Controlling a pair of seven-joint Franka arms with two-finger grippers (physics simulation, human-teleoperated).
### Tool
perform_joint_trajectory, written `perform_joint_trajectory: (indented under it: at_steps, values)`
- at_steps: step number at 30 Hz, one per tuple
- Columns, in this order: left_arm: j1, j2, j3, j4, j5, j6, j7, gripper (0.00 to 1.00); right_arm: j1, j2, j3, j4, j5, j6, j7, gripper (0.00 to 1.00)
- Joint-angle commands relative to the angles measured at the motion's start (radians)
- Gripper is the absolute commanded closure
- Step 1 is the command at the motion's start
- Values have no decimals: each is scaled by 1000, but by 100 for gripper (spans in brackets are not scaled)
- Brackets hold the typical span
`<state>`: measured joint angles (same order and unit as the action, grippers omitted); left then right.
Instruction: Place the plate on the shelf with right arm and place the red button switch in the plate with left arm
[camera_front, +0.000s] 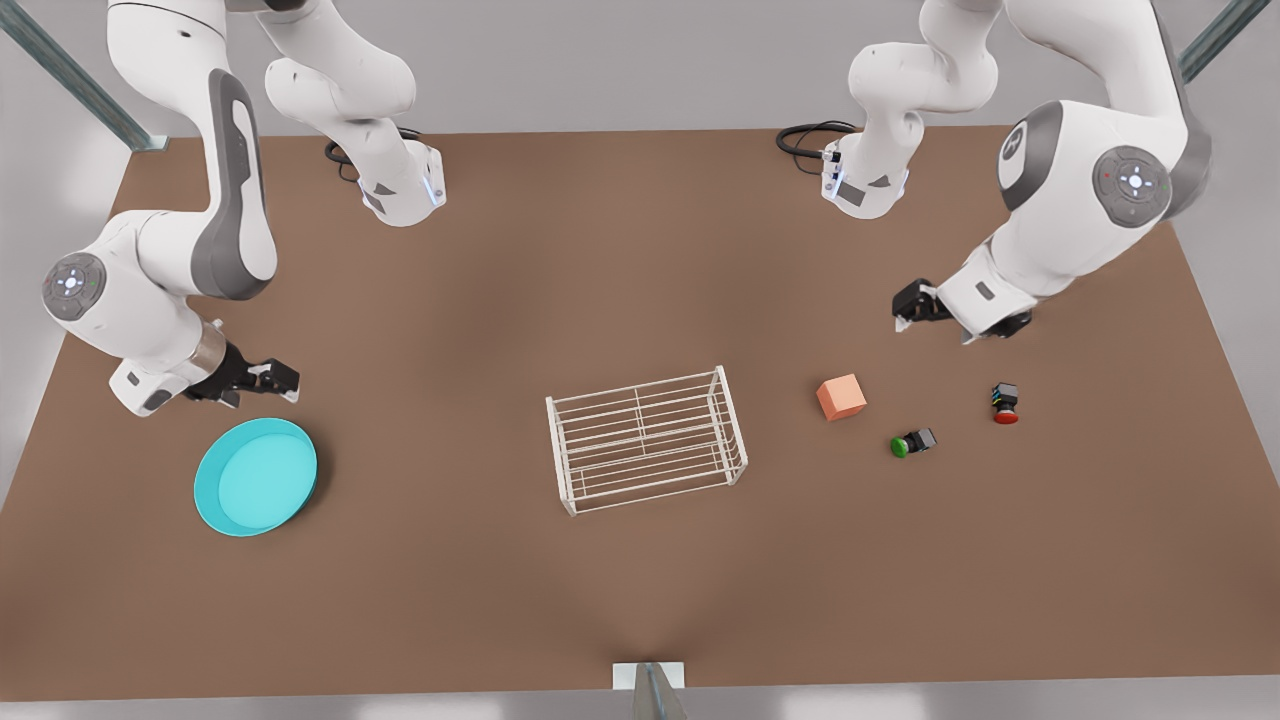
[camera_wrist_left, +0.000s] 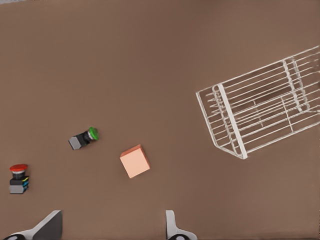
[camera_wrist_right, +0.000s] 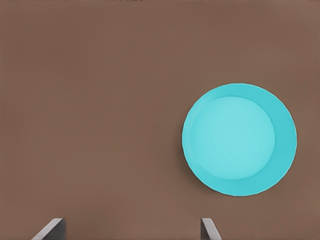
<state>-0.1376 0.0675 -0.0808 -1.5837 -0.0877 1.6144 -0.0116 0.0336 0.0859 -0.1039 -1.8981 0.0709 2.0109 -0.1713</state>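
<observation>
My right gripper (camera_front: 285, 380) hangs well above the table near the far edge of the teal plate (camera_front: 256, 477), on the front view's left. Its fingers (camera_wrist_right: 50, 229) are spread wide apart and hold nothing. My left gripper (camera_front: 912, 318) hangs on the front view's right, past the orange cube (camera_front: 841, 397), with its fingers (camera_wrist_left: 172, 227) wide apart and empty too.

I think nothing is done yet. The plate lies flat on the brown table (camera_front: 640, 250), well apart from the white wire shelf (camera_front: 647, 438) in the middle. The red button switch (camera_front: 1005, 403) lies on its side on the table near the green button switch (camera_front: 912, 443).

The first step is the plate. I think my right gripper must go down and pinch the rim. That is tricky, because the rim is thin and low.

The right arm bends low and reaches out sideways. The left arm waits, folded.
</observation>
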Motion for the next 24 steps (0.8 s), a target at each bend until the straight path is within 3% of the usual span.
perform_joint_trajectory:
  at_steps: [1, 4, 8, 10, 11, 12, 13, 14, 15, 19, 24]
  values:
    - [61, 3, -2, 2, -1, 12, -64, 0, -3, 0, 0, 1, -2, 26, -94, 0]
    - [62, 3, 1, -10, -4, -42, -62, 0, -46, 60, -8, 33, -36, 29, -126, 0]
    - [62, 0, 0, -16, -4, -48, -64, 0, -213, 196, -11, 142, 165, 17, -266, 0]
    - [62, -3, 0, -22, -1, -50, -64, 0, -273, 296, -7, 267, 187, -83, -257, 0]
    - [62, -3, 0, -22, -1, -50, -64, 0, -345, 322, 51, 274, 185, -83, -264, 0]
    - [62, -3, 0, -22, -1, -50, -64, 0, -449, 354, 162, 290, 175, -72, -267, 0]
    - [62, -3, 1, -22, -1, -50, -64, 0, -665, 422, 419, 315, 61, -29, -295, 0]
    - [62, -3, 0, -22, 0, -57, -64, 0, -763, 458, 547, 315, -23, 17, -329, 0]
    - [62, -3, 0, -22, 0, -67, -64, 0, -784, 492, 581, 315, -95, 84, -396, 0]
    - [62, -1, 0, -22, 0, -68, -80, 0, -787, 546, 564, 361, -217, 126, -448, 0]
    - [62, 0, 0, -29, 2, -67, -80, 0, -787, 646, 515, 441, -195, 126, -453, 2]
